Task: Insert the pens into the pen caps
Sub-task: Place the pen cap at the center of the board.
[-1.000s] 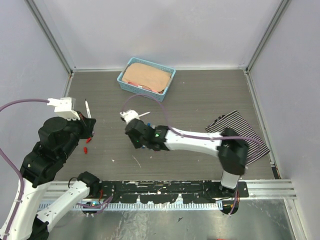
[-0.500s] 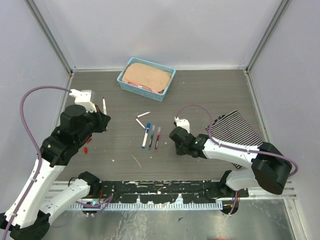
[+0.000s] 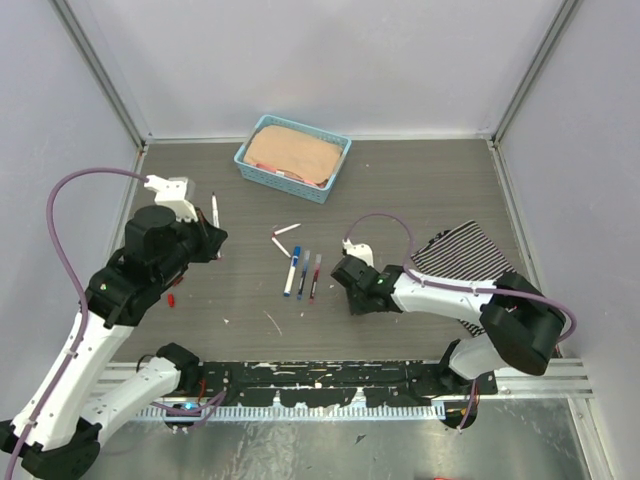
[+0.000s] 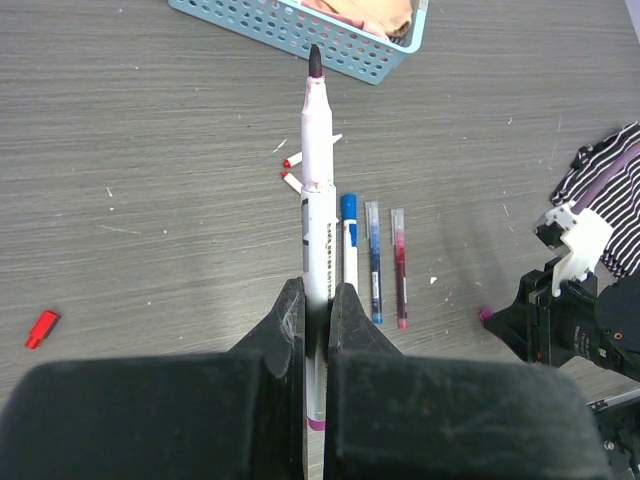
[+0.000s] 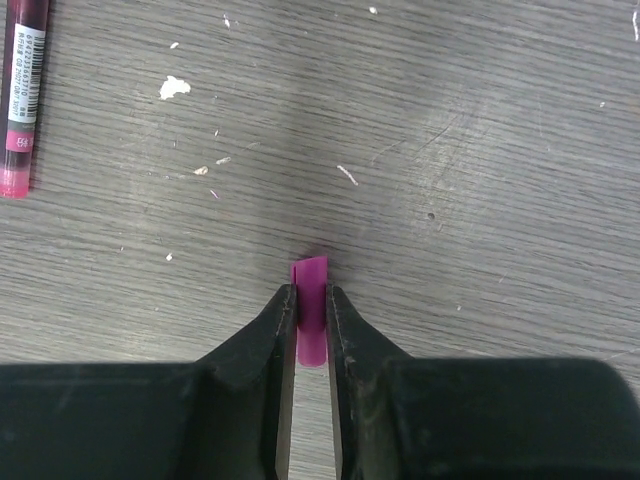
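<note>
My left gripper (image 4: 318, 295) is shut on a white pen (image 4: 318, 170) with a dark tip pointing away and a magenta band at its rear; in the top view the pen (image 3: 214, 210) is held above the table's left side. My right gripper (image 5: 311, 295) is shut on a magenta cap (image 5: 311, 275), low at the table surface, right of three pens. These blue (image 3: 291, 270), dark blue (image 3: 303, 275) and maroon (image 3: 315, 278) pens lie side by side at mid-table. Two short white pieces with red ends (image 4: 290, 170) lie beyond them. A red cap (image 4: 41, 328) lies at the left.
A blue basket (image 3: 338, 160) holding tan cloth stands at the back centre. A striped cloth (image 3: 480, 260) lies at the right, behind my right arm. Small white flecks dot the dark wood-grain table.
My right arm has swung from the left of centre to right of the three pens and sunk to the table. My left gripper has moved right and forward with its pen.
</note>
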Tool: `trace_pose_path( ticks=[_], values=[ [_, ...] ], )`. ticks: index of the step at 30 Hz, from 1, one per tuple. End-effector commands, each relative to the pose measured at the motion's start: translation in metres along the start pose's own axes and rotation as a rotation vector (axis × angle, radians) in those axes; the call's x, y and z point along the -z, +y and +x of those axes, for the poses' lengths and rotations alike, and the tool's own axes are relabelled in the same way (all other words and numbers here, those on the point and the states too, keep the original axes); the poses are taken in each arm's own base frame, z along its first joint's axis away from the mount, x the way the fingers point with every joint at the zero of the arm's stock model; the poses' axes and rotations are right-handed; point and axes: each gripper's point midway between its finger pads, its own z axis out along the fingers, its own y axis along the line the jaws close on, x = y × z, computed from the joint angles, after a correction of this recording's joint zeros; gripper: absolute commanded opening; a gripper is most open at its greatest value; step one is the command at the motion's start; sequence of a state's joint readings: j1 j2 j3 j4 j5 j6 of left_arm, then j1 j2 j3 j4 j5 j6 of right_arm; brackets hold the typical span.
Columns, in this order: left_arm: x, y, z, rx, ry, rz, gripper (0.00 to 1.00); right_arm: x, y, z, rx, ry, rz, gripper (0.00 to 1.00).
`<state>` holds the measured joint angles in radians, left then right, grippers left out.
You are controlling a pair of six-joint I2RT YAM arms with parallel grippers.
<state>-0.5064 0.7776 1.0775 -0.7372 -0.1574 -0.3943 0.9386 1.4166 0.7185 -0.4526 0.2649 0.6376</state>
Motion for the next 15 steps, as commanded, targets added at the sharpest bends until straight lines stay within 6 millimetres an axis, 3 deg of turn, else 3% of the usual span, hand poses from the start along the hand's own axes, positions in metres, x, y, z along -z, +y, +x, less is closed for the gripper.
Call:
trace_pose_path(
  ticks=[1, 5, 9, 15],
  values=[
    [0.0, -0.01, -0.014, 0.014, -0.041, 0.041, 0.0, 0.007, 0.006, -0.015, 0.0, -0.019, -0.003, 0.25],
    [-0.002, -0.012, -0.014, 0.013, -0.035, 0.047, 0.0, 0.009, 0.007, -0.01, 0.028, 0.017, -0.013, 0.33],
    [-0.002, -0.013, -0.015, 0.017, -0.037, 0.054, 0.0, 0.01, 0.014, -0.001, 0.062, 0.089, -0.062, 0.35],
    [-0.001, -0.013, -0.015, 0.016, -0.039, 0.054, 0.0, 0.007, 0.008, 0.001, 0.076, 0.142, -0.035, 0.38]
  ],
)
